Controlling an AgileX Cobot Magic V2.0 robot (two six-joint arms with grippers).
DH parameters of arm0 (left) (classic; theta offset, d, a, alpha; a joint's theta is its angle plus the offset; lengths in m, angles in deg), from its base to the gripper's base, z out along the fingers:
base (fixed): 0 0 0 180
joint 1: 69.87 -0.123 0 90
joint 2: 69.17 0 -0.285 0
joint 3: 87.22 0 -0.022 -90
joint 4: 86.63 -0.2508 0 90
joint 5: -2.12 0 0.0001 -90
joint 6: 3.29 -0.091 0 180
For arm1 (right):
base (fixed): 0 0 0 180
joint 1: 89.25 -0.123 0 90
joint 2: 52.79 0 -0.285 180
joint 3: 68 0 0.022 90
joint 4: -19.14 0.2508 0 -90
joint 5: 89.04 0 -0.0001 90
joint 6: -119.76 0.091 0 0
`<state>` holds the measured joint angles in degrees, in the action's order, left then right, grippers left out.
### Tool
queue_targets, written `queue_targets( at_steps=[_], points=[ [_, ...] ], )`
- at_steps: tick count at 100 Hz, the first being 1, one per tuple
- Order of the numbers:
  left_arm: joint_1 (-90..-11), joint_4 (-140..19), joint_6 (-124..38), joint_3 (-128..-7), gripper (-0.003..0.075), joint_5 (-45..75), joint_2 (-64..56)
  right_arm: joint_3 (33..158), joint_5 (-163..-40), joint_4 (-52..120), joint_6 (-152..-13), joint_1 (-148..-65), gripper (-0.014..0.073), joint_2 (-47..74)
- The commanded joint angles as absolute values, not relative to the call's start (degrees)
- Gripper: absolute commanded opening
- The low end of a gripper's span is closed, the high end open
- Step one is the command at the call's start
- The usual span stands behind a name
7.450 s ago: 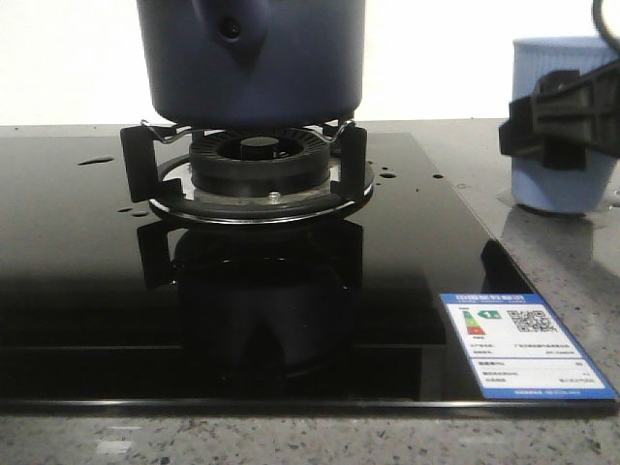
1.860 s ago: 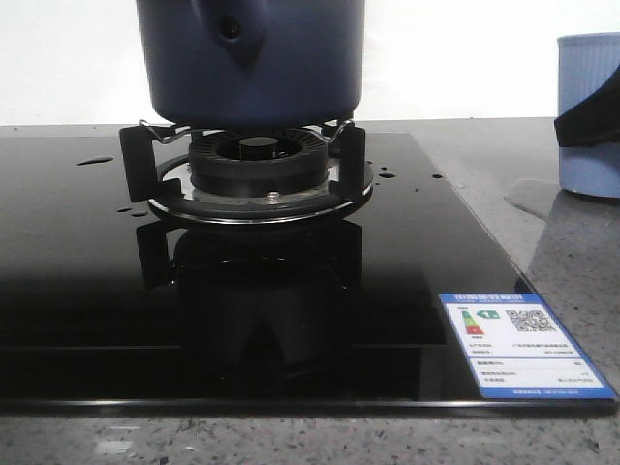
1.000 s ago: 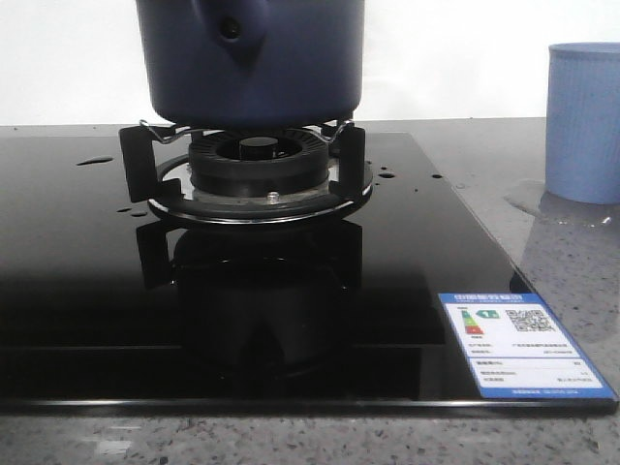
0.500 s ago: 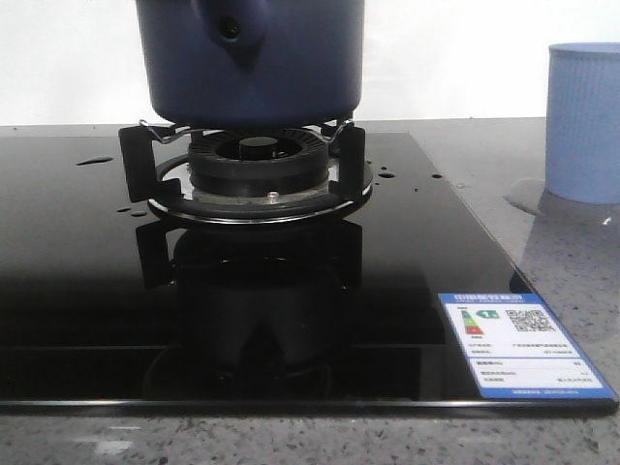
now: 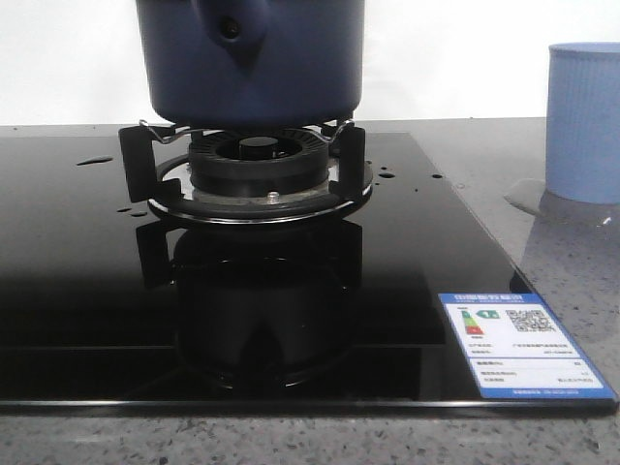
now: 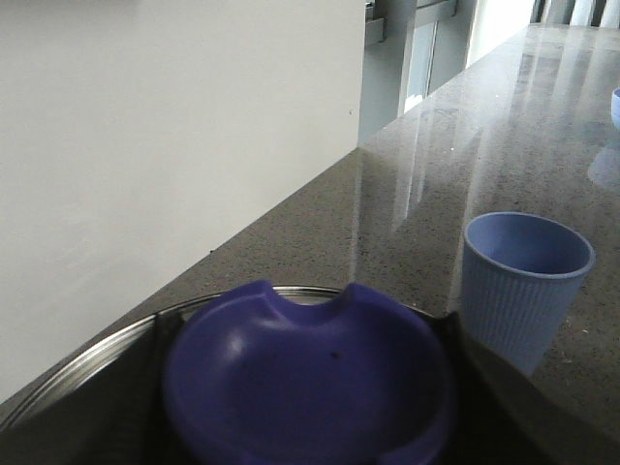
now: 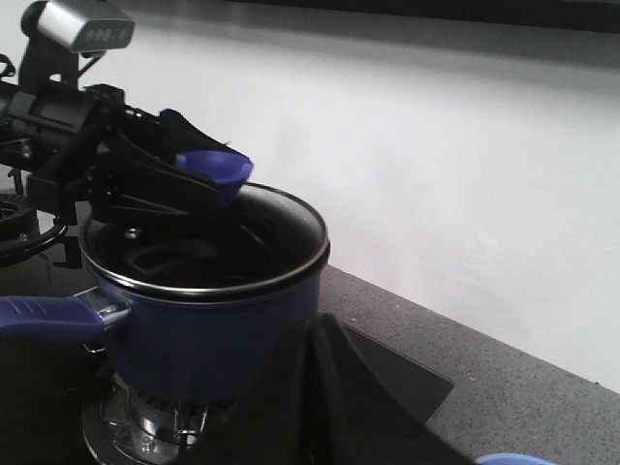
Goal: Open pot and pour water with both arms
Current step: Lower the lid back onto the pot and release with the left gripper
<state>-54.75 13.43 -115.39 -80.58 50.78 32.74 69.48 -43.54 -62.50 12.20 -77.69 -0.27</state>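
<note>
The dark navy pot (image 5: 252, 68) stands on the gas burner (image 5: 257, 160), its handle mount facing the front camera. In the right wrist view the pot (image 7: 213, 329) shows with its blue handle (image 7: 48, 315) and its glass lid (image 7: 281, 228). My left gripper (image 7: 218, 189) is shut on the lid's blue knob (image 6: 310, 387); whether the lid is lifted off the rim cannot be told. My right gripper (image 7: 320, 334) is shut and empty beside the pot's wall. Water shows as drops (image 5: 387, 174) on the stove glass and as a wet patch (image 5: 523, 199) by the cup.
The pale blue ribbed cup (image 5: 584, 121) stands on the grey counter right of the stove and shows in the left wrist view (image 6: 523, 281). The black glass hob (image 5: 77, 271) has an energy label (image 5: 523, 344) at its front right corner. A white wall is behind.
The right gripper, which held the cup at the right edge, shifted it further right, let go and left the front view. The cup now stands alone. Pot unmoved.
</note>
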Motion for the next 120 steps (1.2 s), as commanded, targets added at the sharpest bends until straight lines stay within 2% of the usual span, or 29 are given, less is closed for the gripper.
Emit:
queue_targets(
  at_steps=[1,29,36,46,51,56,69,76,83,95,109,111,120],
  points=[
    [-54.3,20.1,-115.6,-83.8,0.0282,53.8,31.5,70.7,-42.7,-59.9,12.2,-77.8,-0.0066,-0.6],
    [-54.3,19.1,-115.0,-83.8,0.0295,52.7,32.2,70.7,-41.6,-60.0,12.2,-77.8,-0.0066,-0.6],
    [-54.3,19.1,-115.0,-83.8,0.0368,52.9,32.2,70.7,-41.6,-60.2,12.2,-77.8,-0.0066,-0.6],
    [-54.3,19.3,-115.0,-83.8,0.0568,53.4,32.1,70.7,-41.6,-60.7,12.2,-77.8,-0.0066,-0.6],
    [-54.3,19.3,-115.0,-83.8,0.0636,54.4,31.7,70.7,-41.6,-61.0,12.2,-77.8,-0.0066,-0.6],
    [-54.4,19.3,-115.0,-83.8,0.0662,55.1,30.9,70.7,-41.6,-61.4,12.2,-77.8,-0.0066,-0.6],
    [-55.5,19.4,-113.7,-83.8,0.0657,56.1,27.0,70.7,-41.3,-62.3,12.2,-77.8,-0.0066,-0.6],
    [-56.8,19.0,-109.2,-83.8,0.0618,55.6,24.0,70.7,-40.3,-62.4,12.2,-77.8,-0.0066,-0.6],
    [-58.7,17.1,-103.1,-83.6,0.0522,55.5,20.8,70.7,-39.2,-62.6,12.2,-77.8,-0.0066,-0.7],
    [-62.8,14.4,-96.7,-80.7,0.0256,55.1,14.4,70.7,-37.1,-64.9,12.6,-77.9,-0.0066,-1.7],
    [-68.6,9.7,-89.4,-74.4,0.0003,54.2,5.6,70.7,-40.0,-73.2,22.1,-79.4,-0.0066,-3.5],
    [-69.4,9.2,-89.4,-73.2,-0.0017,54.2,4.2,70.7,-40.1,-75.0,23.8,-79.5,-0.0066,-3.9],
    [-72.4,7.9,-89.4,-68.0,-0.0019,51.7,-2.4,70.7,-40.0,-82.0,29.2,-81.1,-0.0066,-5.2]
  ],
)
